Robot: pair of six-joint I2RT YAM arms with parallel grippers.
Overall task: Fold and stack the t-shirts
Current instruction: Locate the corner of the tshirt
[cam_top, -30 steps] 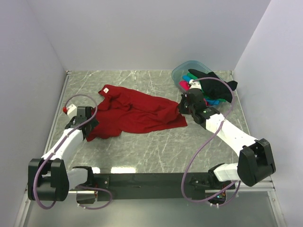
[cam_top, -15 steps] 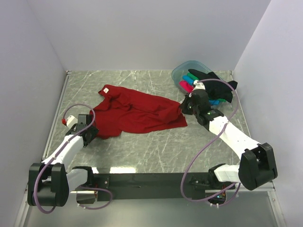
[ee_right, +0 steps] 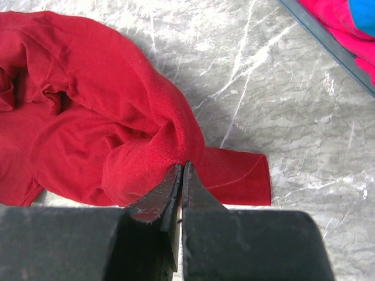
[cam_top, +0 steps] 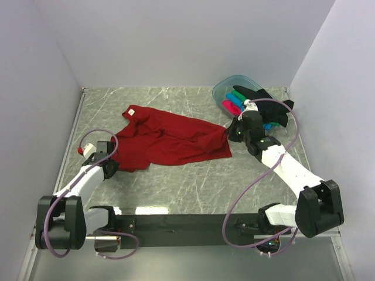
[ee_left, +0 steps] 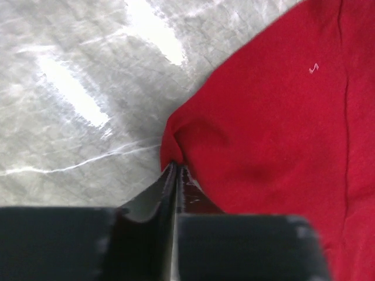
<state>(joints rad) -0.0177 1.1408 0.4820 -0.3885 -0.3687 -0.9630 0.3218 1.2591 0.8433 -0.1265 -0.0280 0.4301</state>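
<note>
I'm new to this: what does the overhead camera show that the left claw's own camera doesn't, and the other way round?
Overhead only: the clear tub at the far right, with a black shirt, a pink shirt and a green shirt spilling from it, and the right claw pinching the right edge of the dark red shirt.
Left wrist only: up close, the left claw, its jaws pressed together on a small fold at that shirt's edge.
Both: the dark red shirt lying on the grey marbled table.
</note>
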